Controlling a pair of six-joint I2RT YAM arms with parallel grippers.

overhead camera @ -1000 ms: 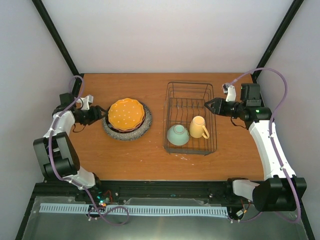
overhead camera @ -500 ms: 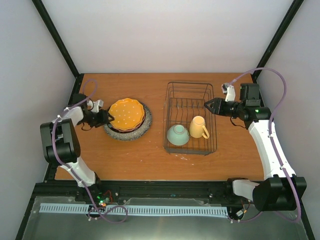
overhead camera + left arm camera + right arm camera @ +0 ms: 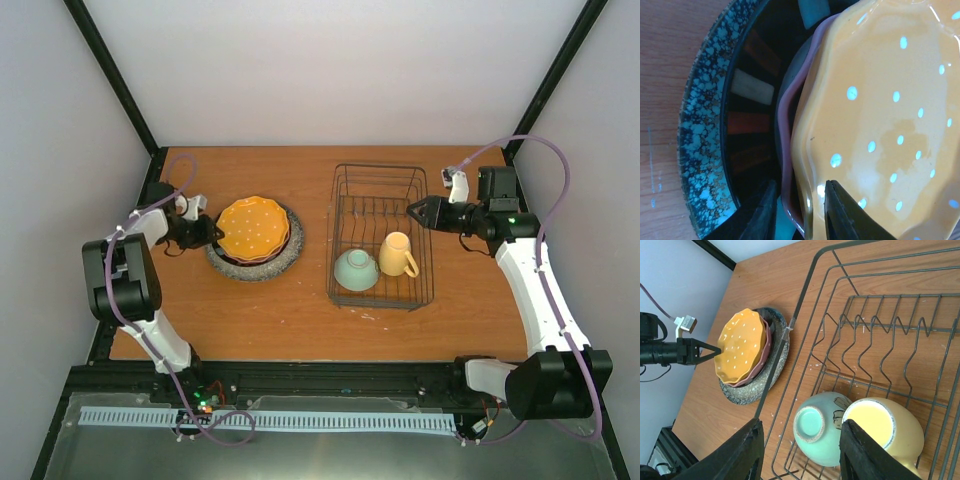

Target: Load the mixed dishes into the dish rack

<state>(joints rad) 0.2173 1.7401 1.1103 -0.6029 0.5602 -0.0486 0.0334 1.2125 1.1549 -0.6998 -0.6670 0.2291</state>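
The dish rack (image 3: pixel 372 212) is set on the right half of the bench (image 3: pixel 300 320). Two things are held in its near part: the pale green bowl (image 3: pixel 356 270), turned over with its foot ring upward, and the yellow mug (image 3: pixel 397 255), stood upside down just right of the bowl with its handle to the right. The two appear to touch.

Left of the rack, on the bench, the three plates are stacked. The large grey speckled plate (image 3: pixel 290 258) is at the bottom, the pink plate (image 3: pixel 289 228) is on it, and the orange white-dotted scalloped plate (image 3: pixel 253 228) is on top. The stack is parted from the rack's floor by a strip of bare bench and the rack's low left wall.

The left fingers (image 3: pixel 207 232) are set narrow at the left edge of the stack, one over and one under the orange plate's rim. The rim is not pinched yet. The right fingers (image 3: pixel 412 212) are held apart with nothing between them, above the rack's right wall.
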